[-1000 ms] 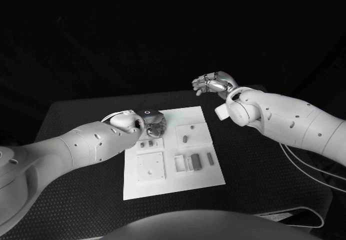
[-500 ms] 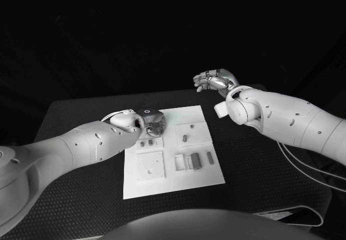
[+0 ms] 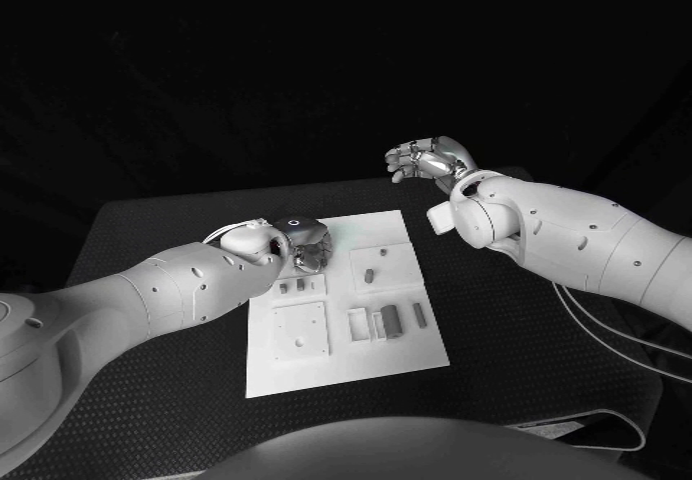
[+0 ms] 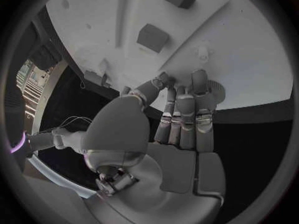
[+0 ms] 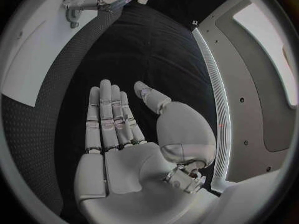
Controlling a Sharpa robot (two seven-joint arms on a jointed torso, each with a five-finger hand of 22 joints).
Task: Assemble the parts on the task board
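Note:
The white task board [image 3: 346, 355] lies in the middle of the black table. Small grey parts sit on it: two on the far right square [image 3: 369, 275], upright pieces near the right edge [image 3: 389, 320], and small ones at the left [image 3: 294, 287]. My left hand [image 3: 304, 244] rests on the board's far left corner. In the left wrist view its fingers [image 4: 185, 109] are curled, side by side, tips at the board [image 4: 249, 59] with nothing between them; two blocks [image 4: 152, 37] lie beyond. My right hand [image 3: 427, 160] hangs raised past the table's far edge, palm flat [image 5: 118, 129], holding nothing.
A recessed square plate [image 3: 300, 330] takes up the board's near left. Black table surface [image 3: 159, 230] surrounds the board on all sides. My right forearm [image 3: 577, 245] stretches over the table's right side.
The right hand has shifted slightly. The left hand has stayed almost still on the board's far left corner.

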